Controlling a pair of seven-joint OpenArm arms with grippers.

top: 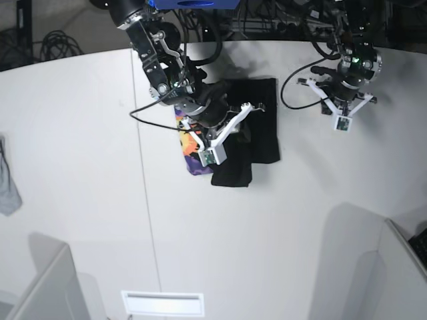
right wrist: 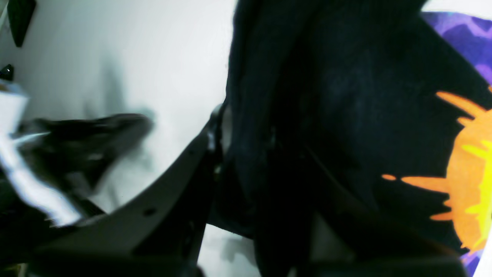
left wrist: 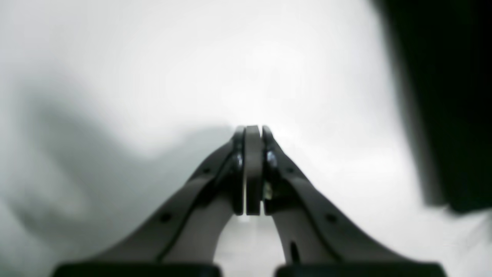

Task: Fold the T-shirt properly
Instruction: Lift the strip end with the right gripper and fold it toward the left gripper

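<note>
The black T-shirt (top: 260, 120) lies partly folded at the back middle of the white table (top: 267, 233), with a strip of its orange and purple print (top: 189, 152) showing at its left edge. My right gripper (top: 223, 123) is over the shirt and shut on a bunch of its black cloth (right wrist: 276, 96). One finger (right wrist: 209, 148) shows there; cloth hides the other. The print (right wrist: 469, 169) lies to the right. My left gripper (left wrist: 252, 132) hangs over bare table to the right of the shirt (left wrist: 453, 96), pads pressed together and holding nothing; in the base view this left gripper (top: 341, 100) stands well apart from the shirt.
A small grey cloth (top: 7, 180) lies at the table's left edge. Black cables (top: 293, 73) hang behind both arms. Low white partitions (top: 47, 287) stand at the front corners, and a white slot plate (top: 162, 303) sits at the front edge.
</note>
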